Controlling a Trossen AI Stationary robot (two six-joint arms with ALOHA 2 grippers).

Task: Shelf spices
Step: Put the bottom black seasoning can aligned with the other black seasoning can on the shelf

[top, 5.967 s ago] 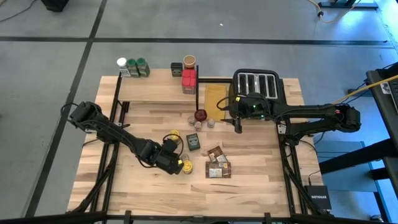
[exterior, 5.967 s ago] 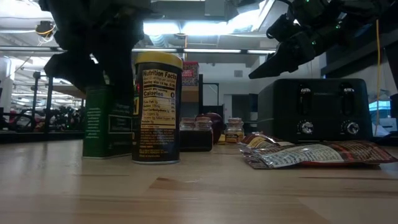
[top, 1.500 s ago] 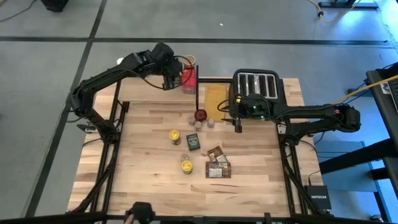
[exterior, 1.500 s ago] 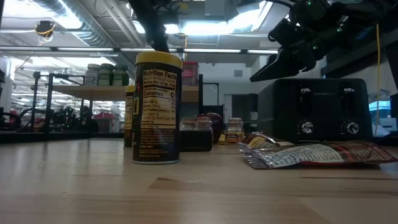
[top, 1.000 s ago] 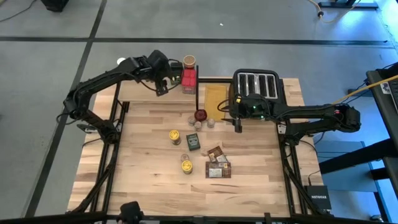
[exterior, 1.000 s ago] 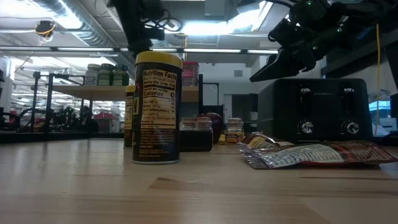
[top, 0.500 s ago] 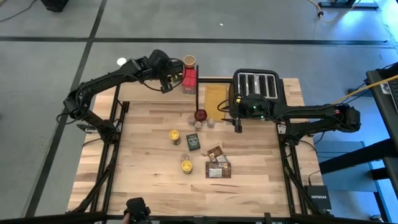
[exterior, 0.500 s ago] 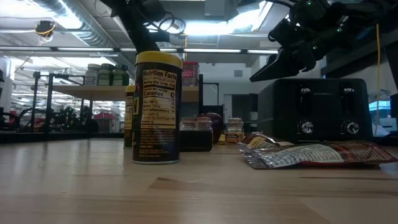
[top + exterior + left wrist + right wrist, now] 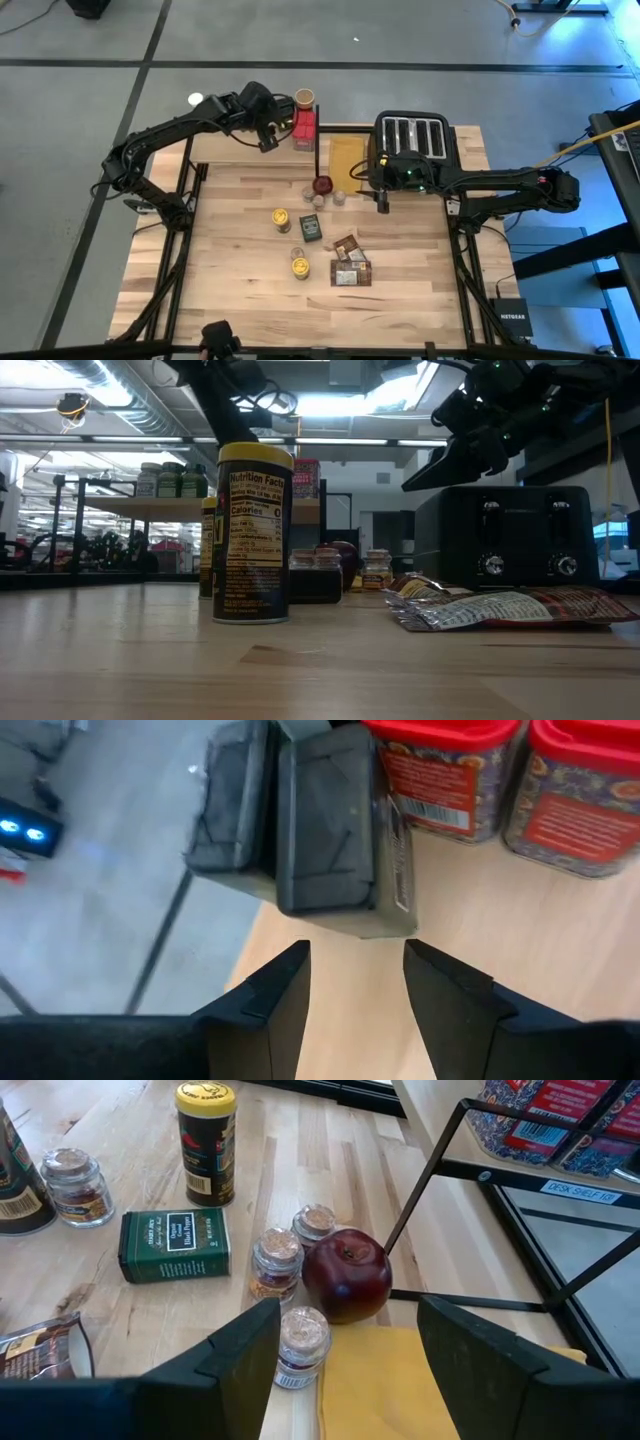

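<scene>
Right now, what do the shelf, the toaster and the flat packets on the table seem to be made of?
The shelf: pale wood plank, visible grain, matte, on thin black metal rods. The toaster: dark body, probably plastic or painted metal, with shiny knobs. The flat packets: likely foil or plastic film, since they are crinkled and glossy.

The scene is being lit evenly from overhead. In the low view, ceiling lights (image 9: 300, 405) are glaring, leaving the yellow-lidded jar (image 9: 254, 532) backlit and the near tabletop (image 9: 320, 670) blurred. Soft shadows are being cast.
</scene>
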